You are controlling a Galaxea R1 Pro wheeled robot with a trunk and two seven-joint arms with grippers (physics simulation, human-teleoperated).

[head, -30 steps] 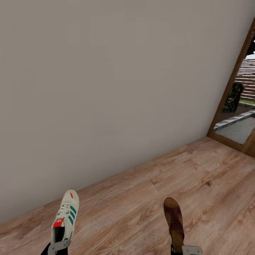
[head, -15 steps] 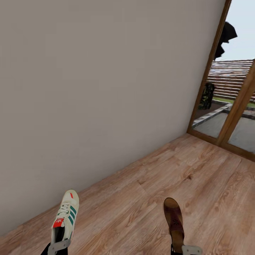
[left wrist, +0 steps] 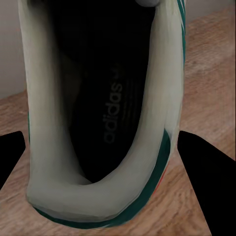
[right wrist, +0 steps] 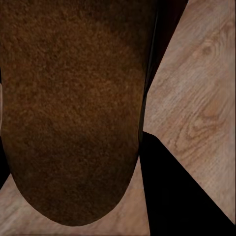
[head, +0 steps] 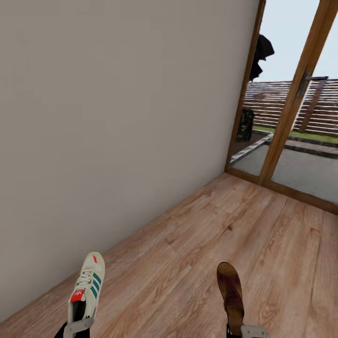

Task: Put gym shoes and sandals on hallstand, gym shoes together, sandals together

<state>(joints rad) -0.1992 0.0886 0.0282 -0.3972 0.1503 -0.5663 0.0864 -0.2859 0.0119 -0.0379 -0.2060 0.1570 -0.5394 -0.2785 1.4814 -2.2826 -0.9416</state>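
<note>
- Turning: the whole head view has swung, and the glass door (head: 286, 117) shows more now.
- Left fingers (head: 77, 325) grip a gym shoe (head: 87, 288); right fingers (head: 253, 331) grip a sandal (head: 230, 291).
- No hallstand yet, so the robot is likely looking for it.

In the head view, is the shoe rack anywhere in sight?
No. That view holds a bare grey wall, wood floor, a glazed door, one gym shoe and one sandal.
</note>
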